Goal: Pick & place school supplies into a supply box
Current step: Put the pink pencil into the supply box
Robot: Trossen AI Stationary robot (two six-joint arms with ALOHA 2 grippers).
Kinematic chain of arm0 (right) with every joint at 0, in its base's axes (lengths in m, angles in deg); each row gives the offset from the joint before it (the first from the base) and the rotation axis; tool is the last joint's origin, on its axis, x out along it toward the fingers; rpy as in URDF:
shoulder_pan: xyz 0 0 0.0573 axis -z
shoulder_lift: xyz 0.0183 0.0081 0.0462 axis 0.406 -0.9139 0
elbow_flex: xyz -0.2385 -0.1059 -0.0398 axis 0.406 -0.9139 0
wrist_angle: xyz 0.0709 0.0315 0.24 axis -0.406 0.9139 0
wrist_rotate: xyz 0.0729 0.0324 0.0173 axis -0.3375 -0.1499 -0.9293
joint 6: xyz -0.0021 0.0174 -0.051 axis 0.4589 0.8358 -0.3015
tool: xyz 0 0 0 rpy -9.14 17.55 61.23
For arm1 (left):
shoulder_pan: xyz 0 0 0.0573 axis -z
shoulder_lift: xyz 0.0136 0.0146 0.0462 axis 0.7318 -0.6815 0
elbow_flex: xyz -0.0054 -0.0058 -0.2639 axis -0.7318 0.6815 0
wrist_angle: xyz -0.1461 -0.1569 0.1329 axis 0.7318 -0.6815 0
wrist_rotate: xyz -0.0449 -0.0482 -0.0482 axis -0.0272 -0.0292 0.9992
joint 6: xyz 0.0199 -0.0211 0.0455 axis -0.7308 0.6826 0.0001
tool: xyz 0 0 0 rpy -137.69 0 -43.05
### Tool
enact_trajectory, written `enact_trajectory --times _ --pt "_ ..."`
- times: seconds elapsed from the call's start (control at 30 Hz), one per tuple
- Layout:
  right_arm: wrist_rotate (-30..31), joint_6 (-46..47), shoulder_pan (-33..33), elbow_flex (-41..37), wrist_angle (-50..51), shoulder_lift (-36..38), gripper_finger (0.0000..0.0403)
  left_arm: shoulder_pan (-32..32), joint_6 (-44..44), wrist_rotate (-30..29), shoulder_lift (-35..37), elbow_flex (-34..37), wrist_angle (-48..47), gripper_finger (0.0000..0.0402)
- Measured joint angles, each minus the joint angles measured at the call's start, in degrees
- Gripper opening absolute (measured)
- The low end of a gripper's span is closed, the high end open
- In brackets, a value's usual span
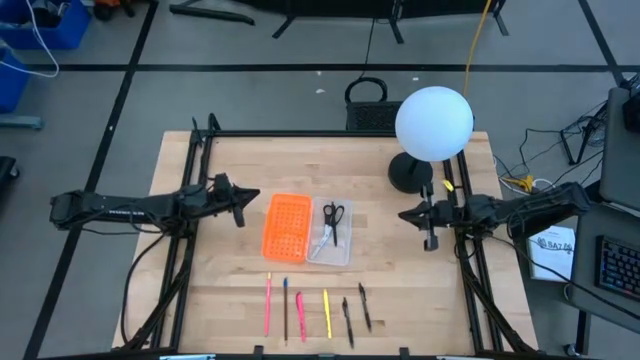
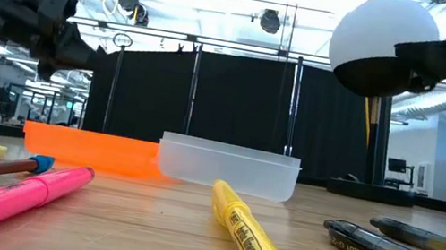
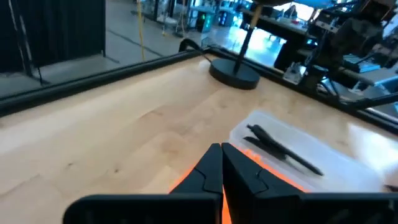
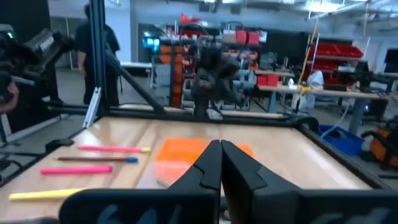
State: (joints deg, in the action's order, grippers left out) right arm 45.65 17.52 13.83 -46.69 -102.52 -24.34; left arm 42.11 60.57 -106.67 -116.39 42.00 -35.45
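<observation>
The clear supply box [image 1: 331,231] lies mid-table beside the orange perforated piece [image 1: 285,226]; black-handled scissors [image 1: 332,220] lie inside the box, also seen in the left wrist view [image 3: 283,148]. Several pens and pencils lie in a row near the near edge: pink [image 1: 268,303], brown [image 1: 285,308], pink [image 1: 300,315], yellow [image 1: 327,313], two black [image 1: 347,321] [image 1: 365,306]. My left gripper [image 1: 243,205] hovers left of the orange piece, shut [image 3: 221,168]. My right gripper [image 1: 408,214] hovers right of the box, shut [image 4: 220,165]. Neither holds anything.
A lamp with a white globe [image 1: 434,123] on a black round base [image 1: 410,173] stands at the table's far right. Black frame rails [image 1: 190,180] [image 1: 466,250] run along the table's left and right sides. Bare wood lies between the box and the pens.
</observation>
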Motion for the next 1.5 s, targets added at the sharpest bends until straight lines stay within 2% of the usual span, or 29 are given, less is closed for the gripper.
enact_trajectory --times 0.07,0.2,0.33,0.4,0.5,0.63,0.73,0.8,0.93,1.1,1.23,1.37,1.5 --pt "0.10 -0.97 -0.10 -1.71 -1.97 0.64 0.0000 2.02 1.05 -2.63 -0.03 -4.42 -7.34 0.0005" --pt "0.16 -3.11 0.01 -1.75 -1.98 0.54 0.0000 8.37 6.13 -11.80 -3.06 -17.22 -27.14 0.0004" --pt "0.04 -3.64 -0.01 -1.84 -2.18 0.64 0.0000 15.25 16.43 -20.76 -10.50 -31.66 -46.36 0.0003" --pt "0.00 -3.66 -0.01 -1.84 -1.11 0.57 0.0000 18.13 22.43 -22.78 -15.75 -38.83 -55.69 0.0003" --pt "-0.13 -3.40 -0.01 -1.86 -0.87 0.64 0.0000 21.41 31.90 -23.01 -24.90 -49.79 -69.54 0.0002" --pt "-0.13 -3.88 -0.01 -1.91 -0.38 0.62 0.0000 24.70 44.69 -16.76 -38.09 -64.46 -88.79 0.0002" --pt "-0.07 -5.81 0.00 -1.91 -0.36 0.62 0.0000 28.20 55.61 -13.38 -47.81 -72.96 -100.62 0.0001" --pt "-0.05 -7.76 0.01 -1.93 -0.81 0.62 0.0000 30.04 60.95 -11.35 -53.23 -76.87 -102.49 0.0002" --pt "-0.02 -9.41 -0.01 -1.97 -1.26 0.62 0.0000 32.72 67.71 -10.25 -60.45 -80.72 -97.48 0.0009" --pt "-0.03 -9.65 0.01 -1.97 -1.23 0.62 0.0000 35.45 77.66 -9.45 -69.24 -81.56 -95.00 0.0008" --pt "-0.03 -9.69 0.01 -1.99 -1.24 0.62 0.0000 36.20 81.11 -1.46 -75.15 -81.54 -94.72 0.0005" --pt "-0.03 -9.69 0.00 -1.99 -1.22 0.62 0.0000 36.24 83.13 4.62 -79.45 -81.52 -92.58 0.0037" --pt "-0.03 -9.69 0.01 -1.99 -0.77 0.62 0.0000 36.09 83.53 6.27 -82.17 -81.54 -88.11 0.0087"
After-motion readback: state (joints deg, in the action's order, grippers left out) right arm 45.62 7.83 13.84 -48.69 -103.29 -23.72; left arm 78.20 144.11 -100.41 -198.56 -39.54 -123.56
